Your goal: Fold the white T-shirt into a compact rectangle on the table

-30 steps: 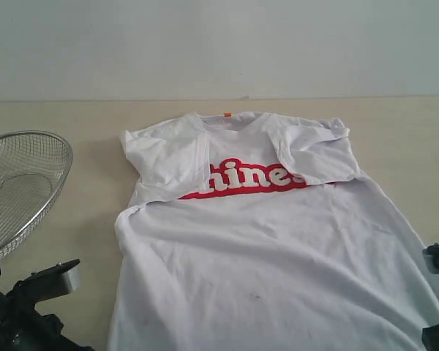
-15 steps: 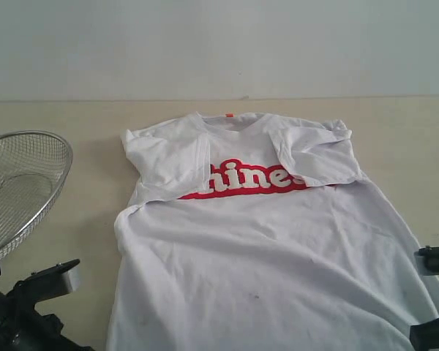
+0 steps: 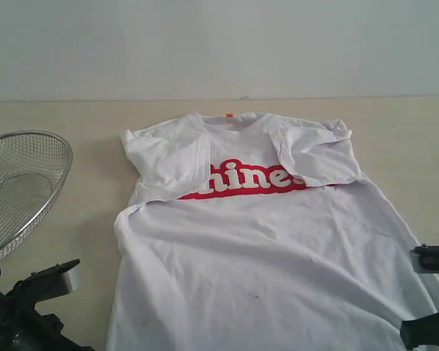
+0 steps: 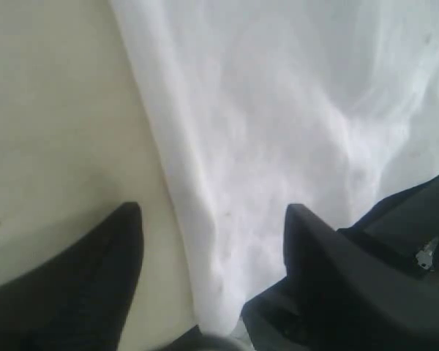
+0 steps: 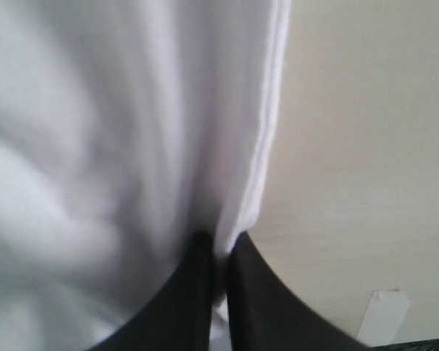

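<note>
Exterior: the shirt (image 3: pixel 263 241) lies spread on the surface (image 3: pixel 73 117), 2 sleeves folded in. Left wrist: the left jaws stand wide apart, the shirt's edge between them, ungripped. Right wrist: the right jaws are closed, pinching the shirt's edge.

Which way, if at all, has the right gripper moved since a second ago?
Yes: the right gripper moved leftward in the exterior view, toward the T-shirt, measured against the still table.
</note>
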`<state>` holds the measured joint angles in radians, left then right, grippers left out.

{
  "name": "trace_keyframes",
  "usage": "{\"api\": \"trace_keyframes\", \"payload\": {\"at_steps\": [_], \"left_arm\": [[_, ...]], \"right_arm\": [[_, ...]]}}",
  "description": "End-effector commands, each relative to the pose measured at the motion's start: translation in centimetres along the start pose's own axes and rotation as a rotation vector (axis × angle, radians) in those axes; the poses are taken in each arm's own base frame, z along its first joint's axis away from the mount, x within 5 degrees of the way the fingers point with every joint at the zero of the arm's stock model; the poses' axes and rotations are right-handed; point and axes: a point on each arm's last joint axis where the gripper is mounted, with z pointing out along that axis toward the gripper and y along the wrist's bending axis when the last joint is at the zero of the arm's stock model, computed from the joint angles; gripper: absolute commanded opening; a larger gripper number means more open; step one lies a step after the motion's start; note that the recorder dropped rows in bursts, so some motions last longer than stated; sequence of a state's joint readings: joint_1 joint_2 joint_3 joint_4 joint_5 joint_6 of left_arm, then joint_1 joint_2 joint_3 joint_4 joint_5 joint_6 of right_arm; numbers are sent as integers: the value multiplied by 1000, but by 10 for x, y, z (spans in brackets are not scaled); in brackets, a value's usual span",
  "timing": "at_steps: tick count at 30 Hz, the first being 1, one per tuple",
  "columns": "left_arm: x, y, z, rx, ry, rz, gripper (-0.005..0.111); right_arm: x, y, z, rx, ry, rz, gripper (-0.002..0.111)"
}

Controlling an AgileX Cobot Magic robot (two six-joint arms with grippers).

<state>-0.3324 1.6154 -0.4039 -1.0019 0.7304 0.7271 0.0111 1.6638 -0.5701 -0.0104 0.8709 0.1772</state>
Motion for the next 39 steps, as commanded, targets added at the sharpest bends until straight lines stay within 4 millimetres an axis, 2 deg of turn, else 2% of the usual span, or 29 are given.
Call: {"api": "trace_keyframes", "payload": {"at_steps": [1, 5, 11, 18, 24, 31, 34, 39], "left_arm": [[2, -3, 0, 23, 28, -8, 55], [-1, -7, -3, 34, 53, -17, 55], [-5, 0, -3, -53, 36, -35, 59], [-14, 7, 4, -84, 5, -61, 60], [-26, 5, 10, -40, 30, -69, 60], [-28, 11, 24, -13, 67, -86, 60], [-29, 14, 31, 5, 75, -87, 59], [-33, 14, 31, 5, 62, -81, 51]], "right_arm": [[-6, -2, 2, 16, -48, -10, 0], [-6, -2, 2, 17, -46, -10, 0], [-6, -2, 2, 17, -47, -8, 0], [-6, -1, 2, 6, -49, -6, 0], [-6, -1, 2, 7, -47, -6, 0], [-6, -1, 2, 7, -47, -6, 0], [-6, -1, 2, 6, -49, -6, 0], [-6, -1, 2, 7, -48, -6, 0]]}}
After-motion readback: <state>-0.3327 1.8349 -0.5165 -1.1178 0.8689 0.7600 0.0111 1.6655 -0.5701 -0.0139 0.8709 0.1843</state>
